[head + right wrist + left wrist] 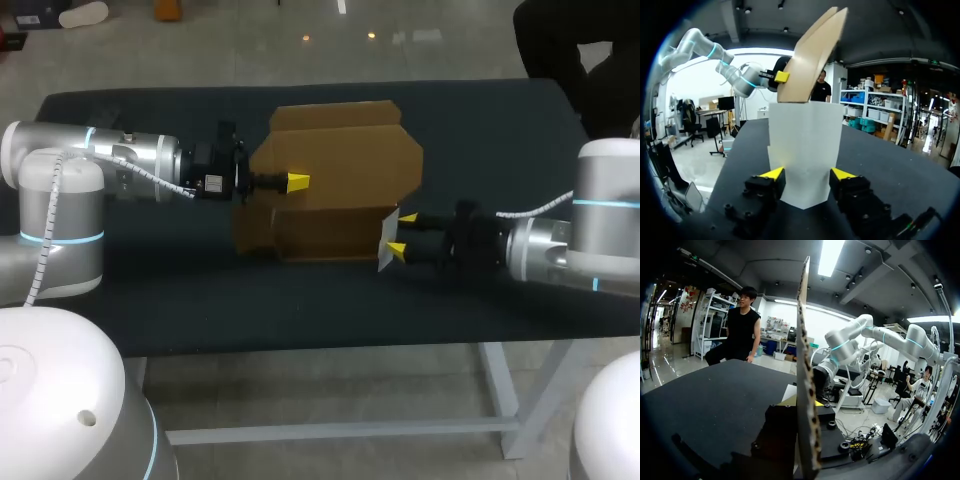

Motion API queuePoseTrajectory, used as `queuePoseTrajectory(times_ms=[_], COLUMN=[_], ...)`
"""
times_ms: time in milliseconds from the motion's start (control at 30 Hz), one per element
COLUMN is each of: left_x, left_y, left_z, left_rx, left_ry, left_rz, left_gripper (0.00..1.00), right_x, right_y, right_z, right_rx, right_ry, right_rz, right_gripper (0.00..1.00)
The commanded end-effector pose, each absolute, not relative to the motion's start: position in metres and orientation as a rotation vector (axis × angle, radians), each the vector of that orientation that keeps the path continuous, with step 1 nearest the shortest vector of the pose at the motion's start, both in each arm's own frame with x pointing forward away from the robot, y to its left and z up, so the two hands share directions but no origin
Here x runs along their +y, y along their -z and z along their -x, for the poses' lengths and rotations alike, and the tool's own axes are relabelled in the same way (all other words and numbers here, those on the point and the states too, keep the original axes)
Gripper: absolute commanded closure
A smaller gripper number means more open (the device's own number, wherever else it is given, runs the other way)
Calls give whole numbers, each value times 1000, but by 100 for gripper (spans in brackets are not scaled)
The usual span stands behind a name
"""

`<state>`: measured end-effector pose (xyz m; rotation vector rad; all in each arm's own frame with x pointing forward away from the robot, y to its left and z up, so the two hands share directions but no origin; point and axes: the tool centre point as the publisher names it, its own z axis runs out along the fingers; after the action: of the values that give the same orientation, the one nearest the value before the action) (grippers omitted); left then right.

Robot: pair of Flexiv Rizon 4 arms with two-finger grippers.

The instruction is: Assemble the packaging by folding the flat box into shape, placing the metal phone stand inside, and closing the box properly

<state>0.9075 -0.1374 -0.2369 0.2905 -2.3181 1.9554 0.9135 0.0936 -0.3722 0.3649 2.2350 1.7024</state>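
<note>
A brown cardboard box (330, 180) stands partly folded in the middle of the table, its upper panels spread open. My left gripper (297, 181) comes in from the left and is shut on one brown panel, which the left wrist view shows edge-on (806, 390). A white flap (388, 240) sticks out at the box's right end. My right gripper (402, 233) is open just behind it. In the right wrist view the white flap (805, 150) faces me, with its narrow end between my right gripper's (808, 174) yellow fingertips (774, 173). The raised brown panel (812, 55) leans above it.
The box rests on a black table top (130, 115). The table's front edge (300, 345) runs a short way below both arms. My right arm (840, 347) shows beyond the panel in the left wrist view.
</note>
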Motion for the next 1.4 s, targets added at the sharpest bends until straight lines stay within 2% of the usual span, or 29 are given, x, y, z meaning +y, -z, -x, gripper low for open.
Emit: queuePoseTrajectory(times_ms=[33, 267, 767, 1400], left_x=[-136, -136, -136, -136], left_y=[241, 241, 241, 241], left_z=[-908, -908, -908, -908], left_rx=[-2316, -2316, -2316, -2316], left_ry=[-1955, -1955, -1955, -1955], left_rz=[-288, -288, -288, -288], left_gripper=[100, 100, 100, 100], right_x=[92, 99, 115, 103], right_y=[374, 375, 375, 379], right_z=[-918, -918, -909, -897], right_rx=[2232, 2225, 2172, 2005], right_ry=[-1726, -1726, -1647, -1551], right_rz=[-354, -369, -465, -687], right_gripper=[49, 47, 51, 52])
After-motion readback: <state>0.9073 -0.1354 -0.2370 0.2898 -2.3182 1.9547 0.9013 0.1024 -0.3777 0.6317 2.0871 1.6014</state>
